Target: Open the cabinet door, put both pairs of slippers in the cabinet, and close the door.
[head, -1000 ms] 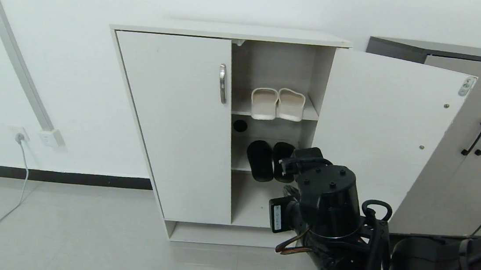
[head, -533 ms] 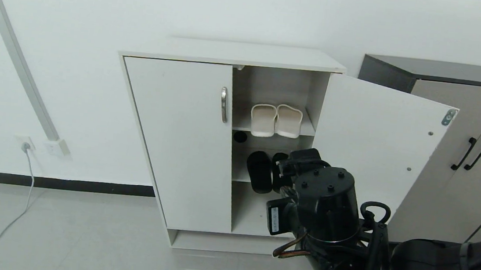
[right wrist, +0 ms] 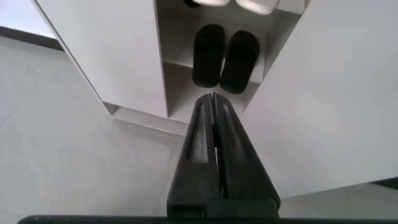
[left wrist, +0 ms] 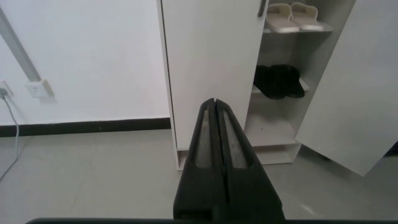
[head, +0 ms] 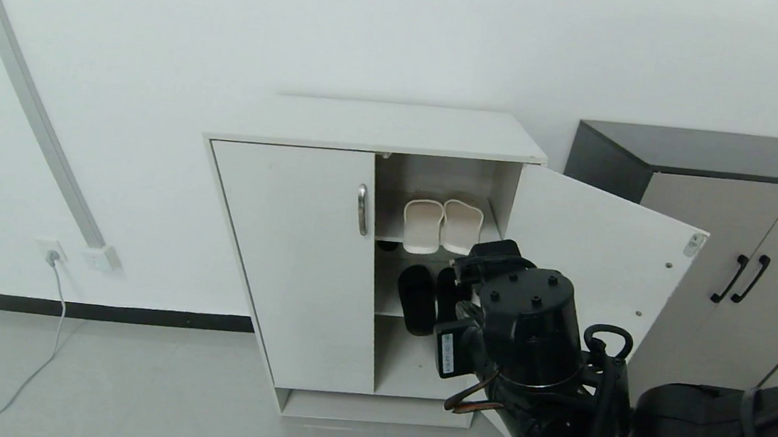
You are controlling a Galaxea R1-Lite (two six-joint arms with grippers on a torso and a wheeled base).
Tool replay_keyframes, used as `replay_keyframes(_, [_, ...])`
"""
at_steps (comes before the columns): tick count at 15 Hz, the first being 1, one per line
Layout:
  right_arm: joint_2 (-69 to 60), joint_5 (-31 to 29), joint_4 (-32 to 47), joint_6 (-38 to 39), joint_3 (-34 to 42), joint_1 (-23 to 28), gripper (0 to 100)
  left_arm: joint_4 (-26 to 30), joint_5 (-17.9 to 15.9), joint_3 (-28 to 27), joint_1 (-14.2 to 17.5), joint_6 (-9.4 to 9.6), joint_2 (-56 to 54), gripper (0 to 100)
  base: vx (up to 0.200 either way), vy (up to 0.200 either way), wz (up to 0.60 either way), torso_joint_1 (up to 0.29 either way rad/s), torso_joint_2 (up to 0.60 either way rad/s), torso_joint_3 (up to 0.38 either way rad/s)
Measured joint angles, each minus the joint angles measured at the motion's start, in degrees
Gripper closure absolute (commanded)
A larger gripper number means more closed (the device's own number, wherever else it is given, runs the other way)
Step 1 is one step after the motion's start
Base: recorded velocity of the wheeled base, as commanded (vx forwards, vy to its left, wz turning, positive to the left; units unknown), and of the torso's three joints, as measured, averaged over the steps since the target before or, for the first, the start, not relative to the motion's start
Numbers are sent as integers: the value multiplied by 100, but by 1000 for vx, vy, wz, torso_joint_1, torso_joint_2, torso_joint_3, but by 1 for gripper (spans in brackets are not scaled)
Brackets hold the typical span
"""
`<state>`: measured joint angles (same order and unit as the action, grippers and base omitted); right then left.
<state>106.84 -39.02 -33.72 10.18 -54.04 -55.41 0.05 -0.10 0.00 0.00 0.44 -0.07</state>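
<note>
White slippers (head: 442,225) and black slippers (head: 418,289) are on the cabinet (head: 285,258) shelves, so it's down to the open door (head: 592,259), hanging around 3 o'clock from the right gripper (right wrist: 214,98), the nearer one, fingers pinched together on nothing.

Two cabinets: one white cabinet (head: 398,126) and one grey cabinet (head: 709,153). The white one has two doors (one open door (head: 593,245), one shut door (head: 292,259)). Four slippers are beyond the right claw (right wrist: 214,98): two black slippers (head: 417,298) nearer to it, two white slippers (head: 442,225) above those. Three handles: one silver handle (head: 362,209), two black handles (head: 741,259). One cable (head: 55,315).
</note>
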Motion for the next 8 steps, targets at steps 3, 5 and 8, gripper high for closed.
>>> replay_keyframes(3, [0,29,0,-26,0,-2,100,0,2,0,0,0,0,100,0,0,0,186,-496,-318])
replay_keyframes(5, [2,101,0,-33,-10,4,100,2,0,0,0,0,0,100,0,0,0,190,-508,-320])
replay_keyframes(8, [29,98,-7,-35,-17,4,100,2,-6,0,0,7,0,100,0,0,0,206,-515,-308])
